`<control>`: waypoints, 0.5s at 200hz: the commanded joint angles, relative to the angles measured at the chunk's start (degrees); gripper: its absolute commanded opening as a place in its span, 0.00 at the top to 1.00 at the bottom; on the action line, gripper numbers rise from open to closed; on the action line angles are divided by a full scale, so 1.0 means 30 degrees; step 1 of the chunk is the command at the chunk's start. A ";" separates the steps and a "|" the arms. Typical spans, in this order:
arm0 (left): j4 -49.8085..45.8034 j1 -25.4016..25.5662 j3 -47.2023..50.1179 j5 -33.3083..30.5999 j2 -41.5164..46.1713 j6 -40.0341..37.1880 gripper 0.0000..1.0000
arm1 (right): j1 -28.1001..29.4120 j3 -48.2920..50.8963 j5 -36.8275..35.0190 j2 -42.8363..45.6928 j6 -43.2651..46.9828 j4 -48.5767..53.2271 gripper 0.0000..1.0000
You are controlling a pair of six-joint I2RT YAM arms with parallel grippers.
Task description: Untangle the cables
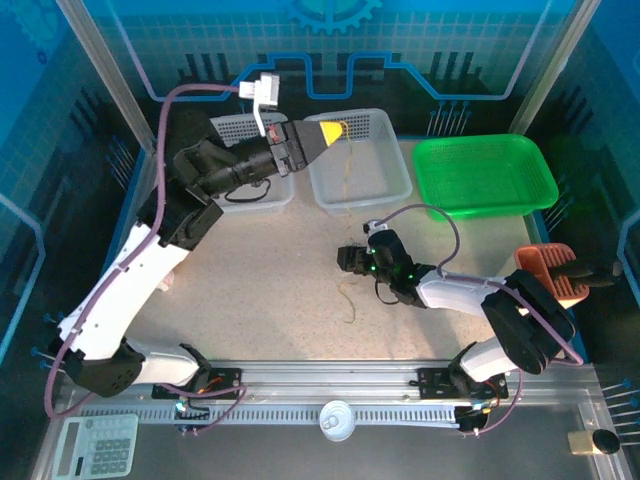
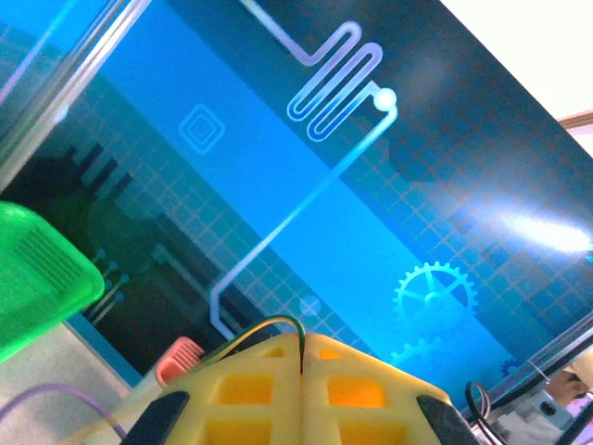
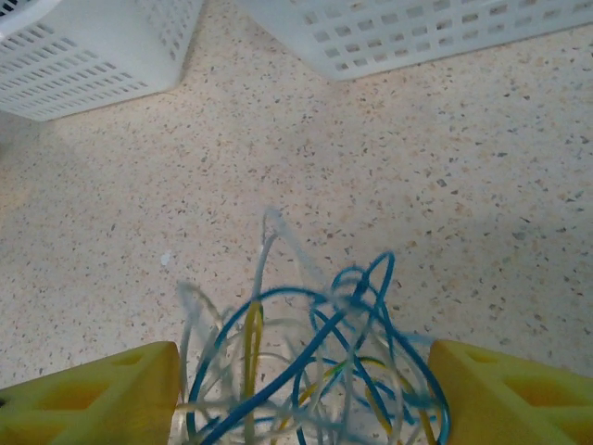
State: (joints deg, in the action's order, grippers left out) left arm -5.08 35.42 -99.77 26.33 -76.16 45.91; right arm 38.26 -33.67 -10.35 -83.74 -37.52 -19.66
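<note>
R jaws apart, cable tangle (image 3: 320,352) btwn them at bottom centre. L jaws closed, pinching a thin strand (image 2: 250,332), bottom centre.

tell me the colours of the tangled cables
The cables are blue, yellow and white; right wrist view.

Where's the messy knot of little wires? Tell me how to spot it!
Find the speckled beige table, then look at its middle, right between the right arm's spread yellow jaws. There lies the tangle of thin blue, yellow and white cables: curly and very thin, unlike the thick purple cable looping along that arm.
</note>
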 commanded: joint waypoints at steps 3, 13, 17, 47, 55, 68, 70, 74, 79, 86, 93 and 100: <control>-0.0917 0.0073 -0.1507 -0.1522 0.0140 -0.1950 1.00 | 0.0158 0.0565 -0.0736 -0.0239 -0.0605 -0.0713 0.29; -0.1192 -0.0034 -0.2122 -0.1941 0.0025 -0.2296 1.00 | 0.0149 0.0725 -0.0765 -0.0254 -0.0660 -0.0765 0.29; -0.1308 -0.0059 -0.2369 -0.2081 -0.0051 -0.2365 1.00 | 0.0158 0.0771 -0.0796 -0.0215 -0.0702 -0.0785 0.29; -0.2355 -0.0824 -0.4613 -0.2810 -0.0936 -0.2973 1.00 | 0.0166 0.1141 -0.0802 -0.0130 -0.0875 -0.0859 0.29; -0.2544 -0.1172 -0.5039 -0.2978 -0.1137 -0.3035 1.00 | 0.0155 0.1145 -0.0725 -0.0053 -0.0850 -0.0831 0.29; -0.2833 -0.1849 -0.5561 -0.3381 -0.1380 -0.3200 1.00 | 0.0155 0.1131 -0.0559 0.0179 -0.0766 -0.0649 0.28; -0.2851 -0.2008 -0.5621 -0.3442 -0.1403 -0.3173 1.00 | 0.0149 0.1105 -0.0526 0.0253 -0.0766 -0.0609 0.27; -0.2875 -0.2262 -0.5689 -0.3520 -0.1441 -0.3154 1.00 | 0.0143 0.1073 -0.0446 0.0372 -0.0714 -0.0506 0.27; -0.2847 -0.2591 -0.5733 -0.3581 -0.1487 -0.3173 1.00 | 0.0166 0.1016 -0.0307 0.0548 -0.0637 -0.0361 0.26; -0.2911 -0.3016 -0.5817 -0.3766 -0.1549 -0.3231 1.00 | 0.0143 0.0921 -0.0100 0.0834 -0.0522 -0.0145 0.24; -0.2991 -0.3481 -0.5848 -0.3980 -0.1610 -0.3216 1.00 | 0.0156 0.0762 0.0038 0.1111 -0.0448 0.0214 0.22; -0.2994 -0.3949 -0.5856 -0.4133 -0.1703 -0.3291 1.00 | 0.0170 0.0542 0.0170 0.1420 -0.0318 0.0626 0.20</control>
State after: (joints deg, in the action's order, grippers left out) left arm -12.01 27.44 -115.70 17.54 -79.96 38.13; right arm 38.26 -30.65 -11.16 -82.87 -38.94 -19.92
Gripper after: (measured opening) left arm 0.052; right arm 0.776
